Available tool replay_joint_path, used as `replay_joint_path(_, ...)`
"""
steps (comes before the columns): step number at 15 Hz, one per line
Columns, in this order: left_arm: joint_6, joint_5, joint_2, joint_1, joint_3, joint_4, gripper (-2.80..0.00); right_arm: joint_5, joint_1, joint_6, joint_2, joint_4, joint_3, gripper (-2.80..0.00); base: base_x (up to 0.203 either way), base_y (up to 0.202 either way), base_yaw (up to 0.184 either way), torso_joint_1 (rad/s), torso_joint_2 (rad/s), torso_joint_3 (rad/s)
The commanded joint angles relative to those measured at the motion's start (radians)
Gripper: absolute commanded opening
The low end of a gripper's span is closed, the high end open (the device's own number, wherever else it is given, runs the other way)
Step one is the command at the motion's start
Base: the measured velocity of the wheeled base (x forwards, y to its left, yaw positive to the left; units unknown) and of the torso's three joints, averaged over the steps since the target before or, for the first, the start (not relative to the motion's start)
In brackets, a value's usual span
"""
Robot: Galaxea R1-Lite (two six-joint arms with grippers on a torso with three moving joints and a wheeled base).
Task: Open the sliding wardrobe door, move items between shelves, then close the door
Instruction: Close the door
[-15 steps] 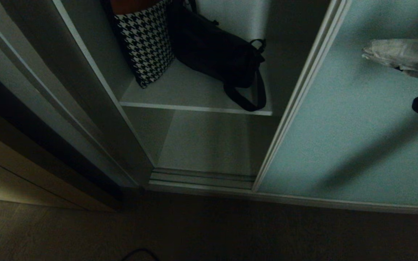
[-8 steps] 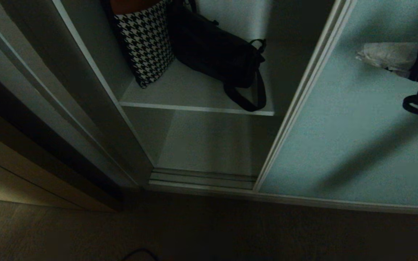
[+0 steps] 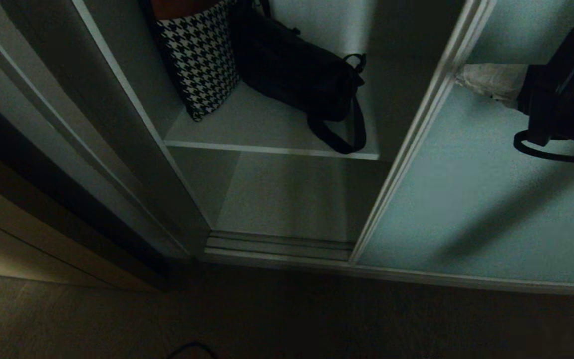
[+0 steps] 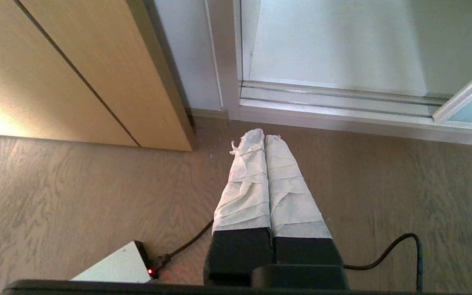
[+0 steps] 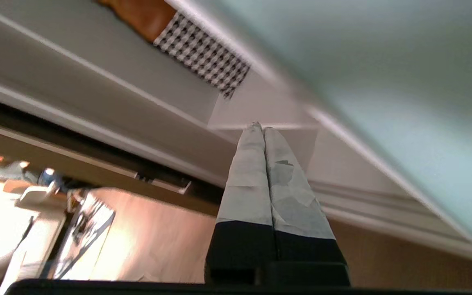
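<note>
The door [image 3: 476, 189] now stands a little further to the right than a second ago: its framed edge has crept away from the shelf [image 3: 267, 132], so the wardrobe opening is slightly wider. Over the same second the right hand [image 3: 466, 79] has travelled leftward across the door's face and now sits right at the door's frame, its taped tips at or against that edge; whether they actually press on it cannot be told. This looks like the opening step nearly done, with the hand either finishing the push or heading past the door's edge toward the shelf.

The bag [image 3: 294, 70] lies on the shelf left of the door's edge, untouched, its strap loop drooping over the shelf's front lip. A houndstooth cushion [image 3: 200, 60] leans beside it, on the side away from the door. The board below the shelf is bare, a likely place for the bag.

The right hand's two fingers [image 5: 256, 172] are pressed together and hold nothing. The left hand [image 4: 265, 137] hangs low over the floor in front of the door's track, fingers likewise pressed together and empty.
</note>
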Motion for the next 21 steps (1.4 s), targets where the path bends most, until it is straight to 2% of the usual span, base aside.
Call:
replay_joint_path(1,0.000,0.000,0.000,0.000,0.000,0.000,-2.80,0.003,-0.015,0.001,-0.018,-0.026,0.030,-2.80,0.000,0.000,0.000,0.000,0.00,0.000)
replay_joint_path(5,0.000,0.000,0.002,0.000,0.000,0.000,-2.80,0.026,-0.021,-0.005,-0.089,-0.074,0.102,-2.80,0.000,0.000,0.000,0.000,0.00,0.000)
replay_joint_path(21,0.000,0.000,0.000,0.000,0.000,0.000,-2.80,0.023,-0.063,-0.005,0.038,-0.075,0.063,-2.80,0.000,0.000,0.000,0.000,0.00,0.000)
